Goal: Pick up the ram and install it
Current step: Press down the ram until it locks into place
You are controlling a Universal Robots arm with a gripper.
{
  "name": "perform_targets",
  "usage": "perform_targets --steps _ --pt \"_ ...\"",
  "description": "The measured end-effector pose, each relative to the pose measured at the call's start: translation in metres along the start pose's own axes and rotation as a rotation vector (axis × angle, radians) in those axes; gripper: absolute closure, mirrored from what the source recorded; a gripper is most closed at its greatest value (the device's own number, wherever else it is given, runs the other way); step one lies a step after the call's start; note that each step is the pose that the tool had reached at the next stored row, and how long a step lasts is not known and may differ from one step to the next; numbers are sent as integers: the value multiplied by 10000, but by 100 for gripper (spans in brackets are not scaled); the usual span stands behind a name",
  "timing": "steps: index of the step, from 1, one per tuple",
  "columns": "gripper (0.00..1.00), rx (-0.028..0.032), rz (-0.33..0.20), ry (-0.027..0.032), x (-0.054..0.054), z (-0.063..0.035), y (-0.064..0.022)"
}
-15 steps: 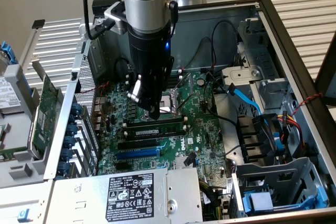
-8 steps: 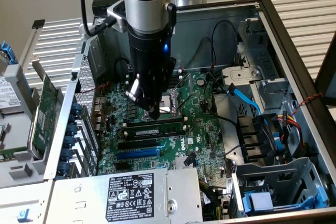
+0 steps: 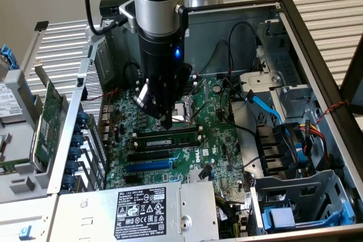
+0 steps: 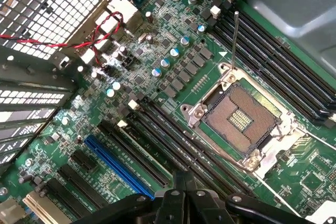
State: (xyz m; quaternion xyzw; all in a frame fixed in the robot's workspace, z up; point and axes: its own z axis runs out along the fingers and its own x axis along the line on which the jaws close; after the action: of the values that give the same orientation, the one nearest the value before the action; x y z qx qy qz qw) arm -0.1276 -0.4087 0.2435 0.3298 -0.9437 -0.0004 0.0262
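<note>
- Exterior view: my fingers (image 3: 167, 122) hang pressed together into one narrow dark tip, pinching nothing, over the motherboard (image 3: 221, 140) inside the open computer case (image 3: 317, 43).
- The tip touches or sits just above the ram (image 3: 168, 138), a long green stick with black chips already lying in a slot just at 6 o'clock from the CPU socket (image 3: 184, 114); I cannot tell whether it is fully seated.
- Black expansion slots and one blue slot (image 3: 148, 165) run parallel to it, farther toward 6 o'clock, and the power supply (image 3: 142, 211) with its white-printed label lies beyond them.
- A green expansion card (image 3: 50, 120) stands outside the case wall at 9 o'clock.
- Wrist view: the dark base of my fingers (image 4: 184, 203) shows above long black memory slots (image 4: 178, 150); the open CPU socket (image 4: 242, 120) is beside them and the blue slot (image 4: 118, 166) on their other side.
</note>
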Motion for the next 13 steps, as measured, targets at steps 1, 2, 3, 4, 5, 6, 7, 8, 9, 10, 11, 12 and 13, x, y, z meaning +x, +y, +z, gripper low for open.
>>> perform_targets --steps 1,2,3,4,5,6,7,8,9,10,11,12,13 --pt "89 -4 131 -1 0 0 0" --pt "89 -9 261 -1 0 0 0" --pt "89 -14 395 -2 0 0 0" --pt "89 -20 527 -4 0 1 0" --pt "89 -26 666 -6 0 1 0" --pt "89 -32 802 -8 0 1 0" --pt "89 -38 936 -10 0 1 0" --pt "89 -45 1071 -13 0 1 0" --pt "89 -52 1211 -15 0 1 0" --pt "89 -59 1362 -18 0 1 0" --pt "89 -66 1505 -20 0 1 0" --pt "89 -73 1642 -23 0 1 0" --pt "89 -79 1774 -25 0 1 0"
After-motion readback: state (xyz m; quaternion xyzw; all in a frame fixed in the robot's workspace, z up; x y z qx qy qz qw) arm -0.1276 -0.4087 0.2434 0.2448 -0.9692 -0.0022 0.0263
